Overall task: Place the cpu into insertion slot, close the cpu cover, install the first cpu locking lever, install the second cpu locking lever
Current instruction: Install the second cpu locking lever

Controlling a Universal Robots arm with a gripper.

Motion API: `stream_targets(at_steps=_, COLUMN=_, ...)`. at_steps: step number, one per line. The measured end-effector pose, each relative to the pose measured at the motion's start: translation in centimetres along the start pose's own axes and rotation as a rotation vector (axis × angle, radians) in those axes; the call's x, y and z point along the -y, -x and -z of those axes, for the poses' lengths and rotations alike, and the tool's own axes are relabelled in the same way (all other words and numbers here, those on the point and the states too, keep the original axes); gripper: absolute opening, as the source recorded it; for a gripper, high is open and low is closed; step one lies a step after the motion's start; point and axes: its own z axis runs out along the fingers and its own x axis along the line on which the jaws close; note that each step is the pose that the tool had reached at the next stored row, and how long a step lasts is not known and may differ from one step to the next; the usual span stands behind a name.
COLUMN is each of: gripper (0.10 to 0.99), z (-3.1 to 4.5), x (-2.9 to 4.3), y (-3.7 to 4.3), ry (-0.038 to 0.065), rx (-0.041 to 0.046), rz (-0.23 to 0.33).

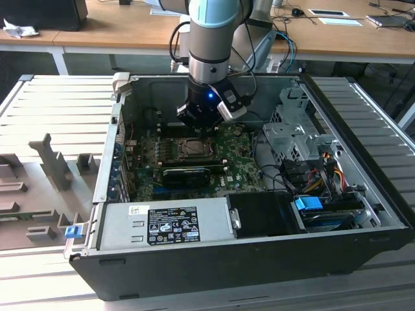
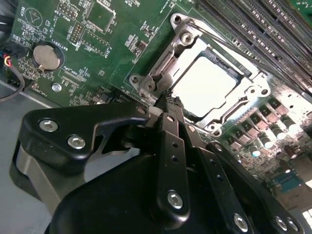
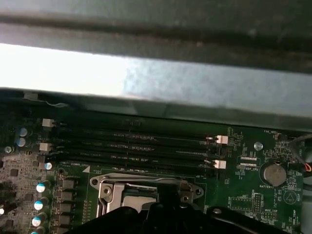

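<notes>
The cpu (image 2: 204, 85) lies pale and flat in the insertion slot (image 2: 229, 68) on the green board. The silvery cpu cover (image 2: 243, 97) is down flat around it, and the chip shows through its window. In the second wrist view my gripper (image 2: 171, 101) has its black fingers (image 2: 168, 146) pressed together, their tips at one corner of the cover, beside a screw post (image 2: 147, 86). In the exterior view the gripper (image 1: 203, 128) hangs just above the far edge of the slot (image 1: 193, 148). How the locking levers stand I cannot tell.
The board sits deep in an open black computer case (image 1: 363, 214) with steel walls around it. Long black memory slots (image 3: 136, 146) run beside the socket. A coin battery (image 2: 47, 55), a grey power supply (image 1: 165, 223) and drive cages with cables (image 1: 305, 155) are close by.
</notes>
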Motion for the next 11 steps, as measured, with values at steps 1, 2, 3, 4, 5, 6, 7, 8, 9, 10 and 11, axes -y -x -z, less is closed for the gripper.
stream_targets(at_steps=1, gripper=0.106, z=0.19, x=-0.02, y=0.01, ry=0.000, rx=0.0001, rz=0.000)
stream_targets(at_steps=2, gripper=0.106, z=0.46, x=-0.03, y=0.01, ry=0.000, rx=0.0000, rz=0.000)
stream_targets(at_steps=3, gripper=0.106, z=0.76, x=-0.06, y=0.01, ry=0.000, rx=0.0000, rz=0.000)
stream_targets(at_steps=4, gripper=0.106, z=0.78, x=0.02, y=0.01, ry=0.000, rx=0.0001, rz=0.000)
stream_targets(at_steps=5, gripper=0.106, z=0.81, x=0.27, y=-0.02, ry=0.000, rx=0.0000, rz=0.000)
stream_targets(at_steps=6, gripper=0.106, z=0.82, x=0.42, y=-0.03, ry=0.000, rx=-0.0001, rz=0.000)
stream_targets(at_steps=7, gripper=0.106, z=0.84, x=0.64, y=-0.05, ry=0.000, rx=0.0000, rz=0.000)
stream_targets(at_steps=8, gripper=0.106, z=0.87, x=1.02, y=-0.09, ry=0.000, rx=0.0001, rz=0.000)
stream_targets(at_steps=9, gripper=0.106, z=1.05, x=1.07, y=-0.10, ry=0.000, rx=-0.0001, rz=0.000)
stream_targets(at_steps=10, gripper=0.106, z=1.26, x=1.06, y=-0.10, ry=0.000, rx=0.0000, rz=0.000)
stream_targets(at_steps=11, gripper=0.106, z=1.68, x=1.03, y=-0.09, ry=0.000, rx=0.0000, rz=0.000)
